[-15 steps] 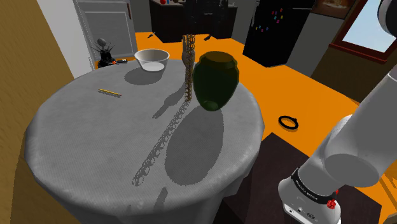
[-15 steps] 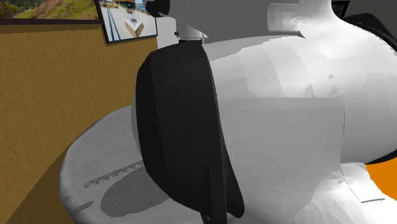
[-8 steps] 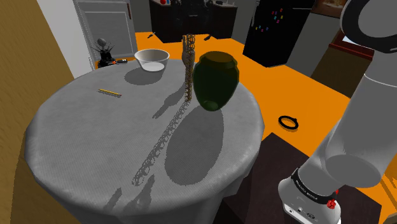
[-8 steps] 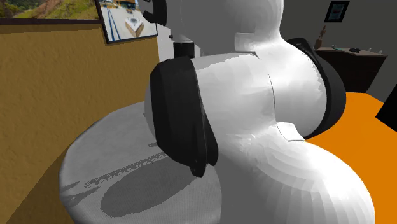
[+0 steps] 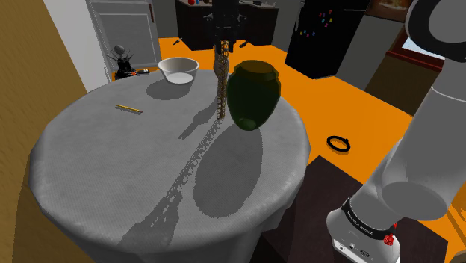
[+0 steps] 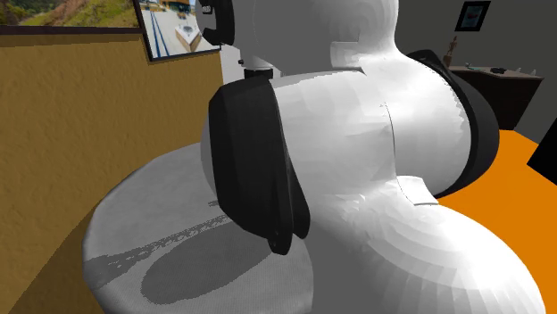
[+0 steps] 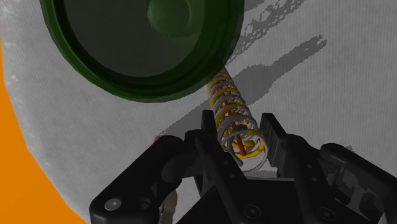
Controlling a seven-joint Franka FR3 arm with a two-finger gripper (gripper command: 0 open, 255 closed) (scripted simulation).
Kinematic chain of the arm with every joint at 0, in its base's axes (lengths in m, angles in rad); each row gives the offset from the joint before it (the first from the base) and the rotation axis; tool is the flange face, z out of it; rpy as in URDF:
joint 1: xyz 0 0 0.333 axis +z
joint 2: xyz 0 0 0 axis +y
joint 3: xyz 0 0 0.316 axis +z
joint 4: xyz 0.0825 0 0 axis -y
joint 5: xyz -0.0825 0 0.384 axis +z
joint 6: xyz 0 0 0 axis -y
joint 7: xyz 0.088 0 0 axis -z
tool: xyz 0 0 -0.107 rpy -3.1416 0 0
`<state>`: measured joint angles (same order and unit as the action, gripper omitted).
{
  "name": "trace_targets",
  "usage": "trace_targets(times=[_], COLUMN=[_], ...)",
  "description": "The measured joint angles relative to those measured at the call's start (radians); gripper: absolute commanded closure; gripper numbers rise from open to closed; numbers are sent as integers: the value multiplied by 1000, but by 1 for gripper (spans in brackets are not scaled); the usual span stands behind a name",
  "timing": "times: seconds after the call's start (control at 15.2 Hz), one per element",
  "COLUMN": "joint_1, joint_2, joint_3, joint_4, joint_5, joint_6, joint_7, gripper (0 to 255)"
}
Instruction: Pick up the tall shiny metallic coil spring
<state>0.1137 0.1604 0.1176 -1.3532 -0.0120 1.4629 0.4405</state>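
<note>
On the round grey table (image 5: 89, 149), left to right in the shoulder view: white bowl (image 5: 178, 69), coil spring (image 5: 221, 82), dark green vase (image 5: 254, 93). Stands upright close beside the vase, touching or apart unclear. In the wrist view, straddled at the upper coils by the gripper (image 7: 239, 124), with fingers (image 7: 275, 133) spread and not clasping. Probably light, compliant, slick, easily tipped. Pinch the upper coils squarely, with modest force.

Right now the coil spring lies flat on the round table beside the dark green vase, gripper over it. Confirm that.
Not flat: the coil spring stands upright on the round table beside the dark green vase, gripper over it. The shoulder view shows it.
</note>
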Motion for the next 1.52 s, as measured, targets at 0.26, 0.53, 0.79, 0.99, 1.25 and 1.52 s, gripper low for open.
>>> trace_targets(times=[0.26, 0.53, 0.79, 0.99, 1.25, 1.52], joint_1=[0, 0, 3, 5, 10, 19], joint_2=[0, -1, 26, 45, 90, 151], joint_3=[0, 0, 1, 2, 3, 4], joint_4=[0, 4, 89, 159, 278, 428], joint_5=[0, 0, -3, -6, -12, -20], joint_6=[1, -5, -64, -114, -189, -278], joint_7=[0, 1, 3, 4, 6, 9], gripper=[255, 255, 255, 255, 255, 255])
